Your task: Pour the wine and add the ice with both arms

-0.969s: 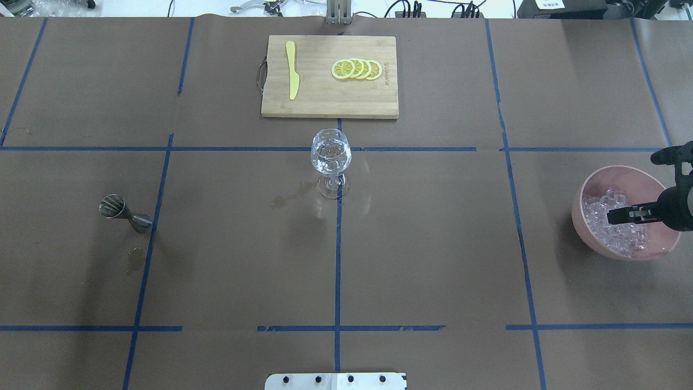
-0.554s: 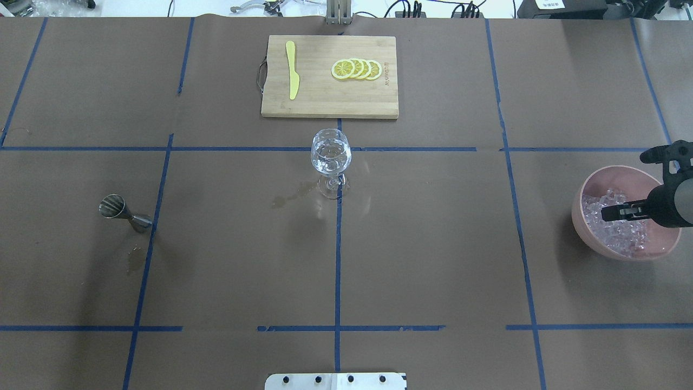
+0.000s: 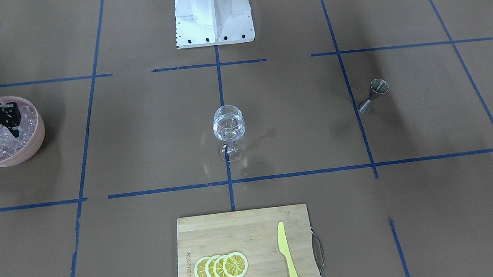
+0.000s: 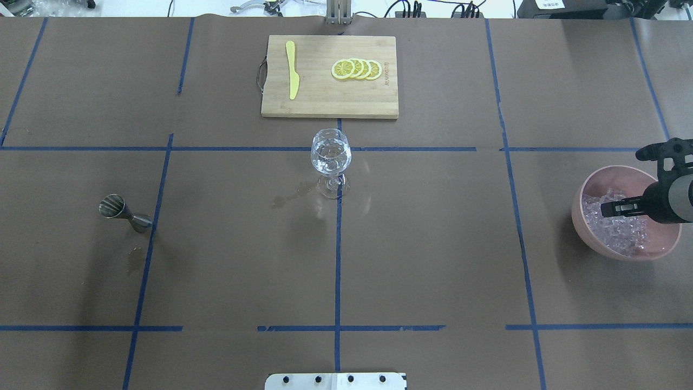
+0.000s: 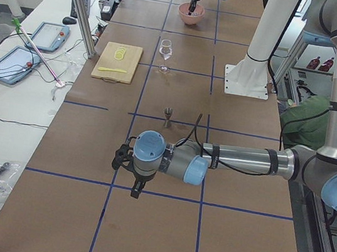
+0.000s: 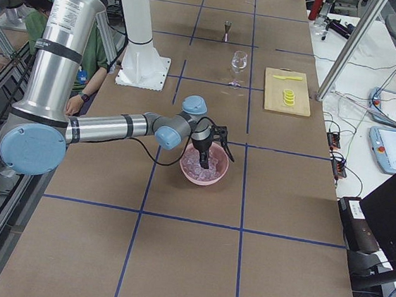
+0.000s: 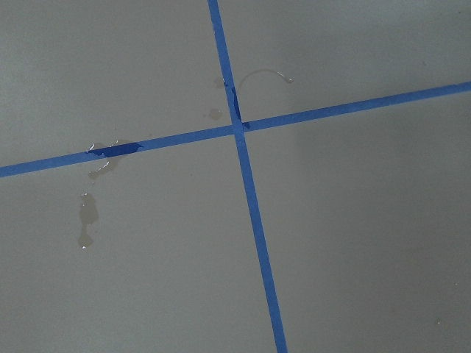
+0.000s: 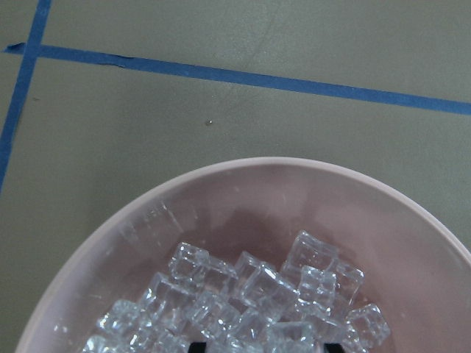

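Down inside pink bowl (image 4: 580,223): saw right gripper (image 3: 2,131), fingers spread, tips among ice (image 8: 257,294). Left gripper (image 5: 135,189) far from bowl; could not tell grip. Wine (image 4: 331,160) in glass (image 4: 331,187), well apart from bowl.

A brown paper table covering (image 4: 433,244) is divided into rectangles by strips of blue tape (image 4: 337,260). At its far edge lies a rectangular bamboo cutting board (image 4: 325,103) with a dark metal handle (image 4: 261,73) on its left short side. A flat yellow plastic knife (image 4: 293,70) lies crosswise on the board's left part, and four overlapping round lemon slices (image 4: 357,69) sit in a row on its right part, well apart from the knife. A small steel double-cone jigger (image 4: 123,213) stands upright on the left, touching a tape line, with a damp stain (image 4: 132,260) near it. A white pedestal (image 3: 213,14) stands at the near edge.
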Tool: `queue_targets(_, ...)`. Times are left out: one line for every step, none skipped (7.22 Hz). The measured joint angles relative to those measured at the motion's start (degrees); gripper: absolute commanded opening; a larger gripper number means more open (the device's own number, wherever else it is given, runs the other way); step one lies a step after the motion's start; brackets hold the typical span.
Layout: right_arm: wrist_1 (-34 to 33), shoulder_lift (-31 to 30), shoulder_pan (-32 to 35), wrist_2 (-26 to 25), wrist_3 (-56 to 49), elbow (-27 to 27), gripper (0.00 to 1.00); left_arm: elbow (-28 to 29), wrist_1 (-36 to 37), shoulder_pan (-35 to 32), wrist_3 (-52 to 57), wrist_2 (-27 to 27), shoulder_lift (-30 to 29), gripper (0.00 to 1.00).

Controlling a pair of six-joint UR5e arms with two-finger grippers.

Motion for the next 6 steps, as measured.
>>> queue_targets(0.0, -0.2, 0.0, 0.2, 0.0, 0.3, 0.62, 0.0, 0.0, 0.0, 0.0, 0.0, 0.0, 1.00)
queue_targets(0.1, -0.7, 0.0, 0.4, 0.0, 1.0, 0.62, 0.1, 0.0, 0.0, 0.0, 0.0, 0.0, 1.00)
queue_targets(0.1, -1.3, 0.0, 0.4, 0.1, 1.6, 0.57, 0.1, 0.0, 0.0, 0.0, 0.0, 0.0, 1.00)
queue_targets(0.1, -1.7, -0.2, 0.5, 0.1, 1.9, 0.52, 0.2, 0.0, 0.0, 0.0, -0.1, 0.0, 1.00)
queue_targets(0.1, -1.7, -0.3, 0.5, 0.1, 1.9, 0.51, 0.2, 0.0, 0.0, 0.0, 0.0, 0.0, 1.00)
queue_targets(0.1, -1.7, -0.5, 0.5, 0.1, 1.9, 0.52, 0.3, 0.0, 0.0, 0.0, 0.0, 0.0, 1.00)
